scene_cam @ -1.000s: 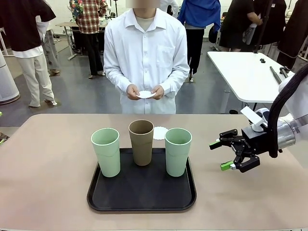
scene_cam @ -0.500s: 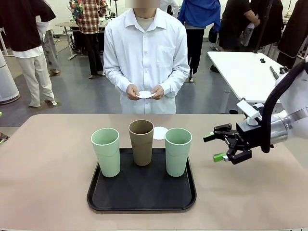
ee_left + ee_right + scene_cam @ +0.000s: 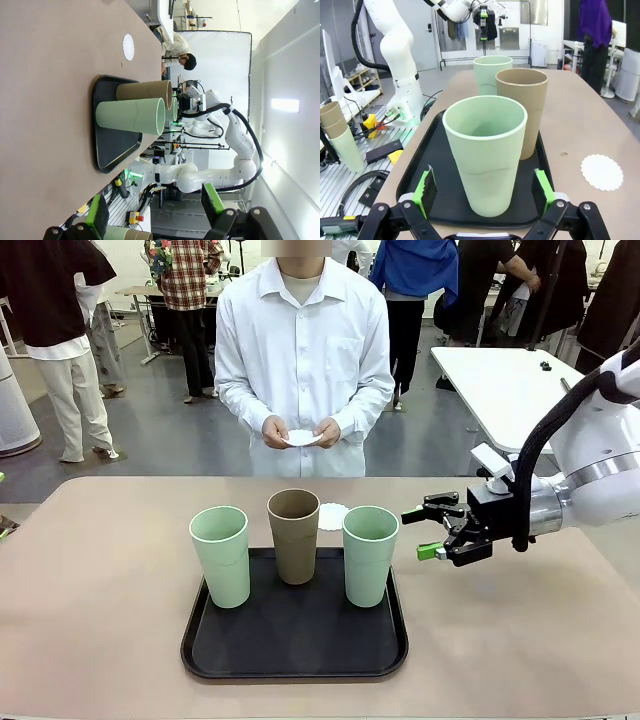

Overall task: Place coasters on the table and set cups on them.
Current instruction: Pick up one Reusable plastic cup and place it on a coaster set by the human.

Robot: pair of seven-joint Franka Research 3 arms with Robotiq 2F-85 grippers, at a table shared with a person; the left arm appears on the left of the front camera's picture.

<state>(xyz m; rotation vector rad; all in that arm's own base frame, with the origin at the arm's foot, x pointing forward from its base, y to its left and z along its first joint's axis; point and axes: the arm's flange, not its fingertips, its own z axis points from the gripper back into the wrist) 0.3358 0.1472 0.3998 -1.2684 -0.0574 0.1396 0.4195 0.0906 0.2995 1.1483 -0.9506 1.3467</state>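
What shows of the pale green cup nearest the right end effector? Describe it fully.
The pale green cup is a tall, tapered tumbler without a handle, matte, wider at the open rim than at the base. It stands upright and looks empty on the right side of the black tray, apart from the brown cup. Its base rests directly on the tray. The open right end effector points at it from the side without touching.

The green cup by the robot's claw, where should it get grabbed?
Probably around its sides, about halfway up, coming level from the robot's right. The green cup stands upright on the tray, round with no handle, and nothing blocks that side; the brown cup crowds the other. The open right gripper faces it.
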